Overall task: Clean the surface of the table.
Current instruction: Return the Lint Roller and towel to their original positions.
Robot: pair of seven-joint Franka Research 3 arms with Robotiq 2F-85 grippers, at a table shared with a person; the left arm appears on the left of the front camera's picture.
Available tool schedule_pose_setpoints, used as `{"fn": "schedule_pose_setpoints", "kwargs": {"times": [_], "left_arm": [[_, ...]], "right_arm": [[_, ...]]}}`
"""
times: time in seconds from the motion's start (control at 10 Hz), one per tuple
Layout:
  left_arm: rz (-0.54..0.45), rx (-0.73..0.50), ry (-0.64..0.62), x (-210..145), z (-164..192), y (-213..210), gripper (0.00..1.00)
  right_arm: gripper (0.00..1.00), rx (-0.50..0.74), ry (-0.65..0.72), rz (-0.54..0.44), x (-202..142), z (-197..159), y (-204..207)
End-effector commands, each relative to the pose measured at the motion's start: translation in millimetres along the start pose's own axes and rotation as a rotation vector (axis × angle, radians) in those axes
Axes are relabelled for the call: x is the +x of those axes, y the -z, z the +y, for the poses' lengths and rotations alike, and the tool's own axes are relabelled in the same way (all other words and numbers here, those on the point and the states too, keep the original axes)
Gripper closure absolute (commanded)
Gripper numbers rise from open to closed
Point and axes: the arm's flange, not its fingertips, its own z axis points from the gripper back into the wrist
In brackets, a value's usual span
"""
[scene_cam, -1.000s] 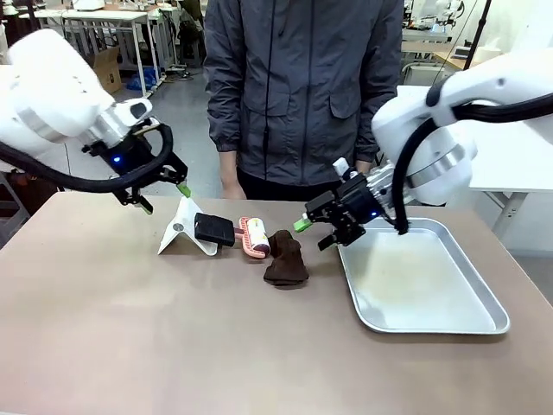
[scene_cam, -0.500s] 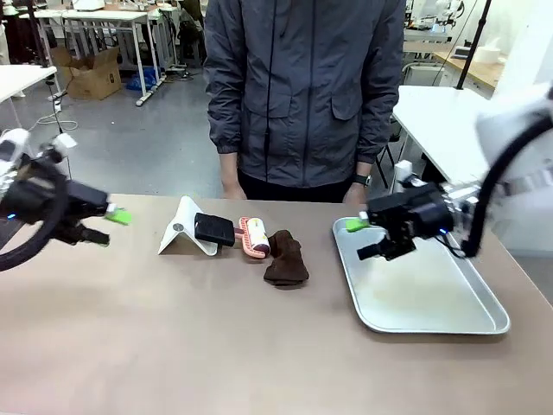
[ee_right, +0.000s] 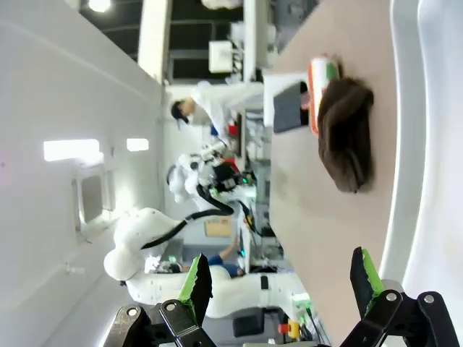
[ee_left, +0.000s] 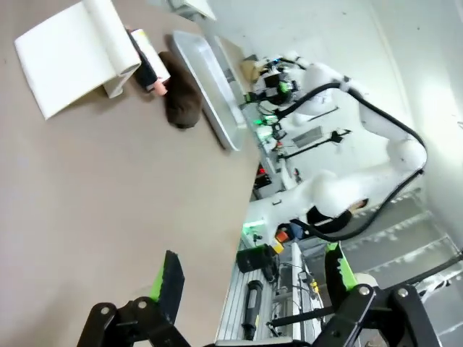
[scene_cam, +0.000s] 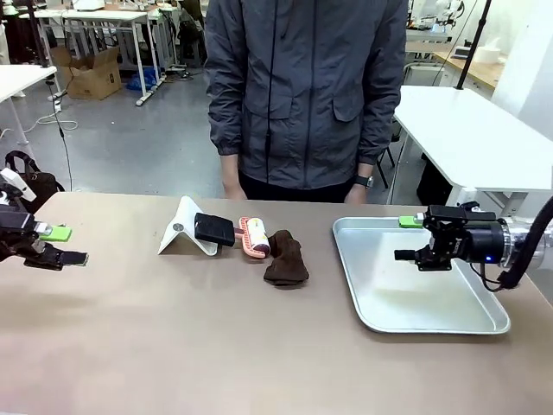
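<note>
— What sort of place is this?
— A robotics lab. White worktables [scene_cam: 112,15] stand on a bare grey floor [scene_cam: 130,138] beside a cardboard box [scene_cam: 91,76], and other white robot arms [ee_left: 362,108] work at benches farther off.

My front camera looks across the counter [scene_cam: 173,337] at the person on the far side. My left wrist camera, rolled, looks from the left edge over the counter; my right wrist camera, rolled sideways, looks from the tray [ee_right: 427,108]. All three share the brown cloth [scene_cam: 285,258].
</note>
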Motion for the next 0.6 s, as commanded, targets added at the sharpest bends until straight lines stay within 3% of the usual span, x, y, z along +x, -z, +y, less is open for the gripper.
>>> {"fn": "schedule_pose_setpoints", "kwargs": {"times": [0.0, 0.5], "left_arm": [[-0.01, 0.052, -0.006, -8.9, -13.1, 2.4, 0.0], [-0.01, 0.052, -0.006, -8.9, -13.1, 2.4, 0.0]], "right_arm": [[0.0, -0.041, -0.002, 0.056, -4.0, 8.2, 5.1], [0.0, -0.041, -0.002, 0.056, -4.0, 8.2, 5.1]]}}
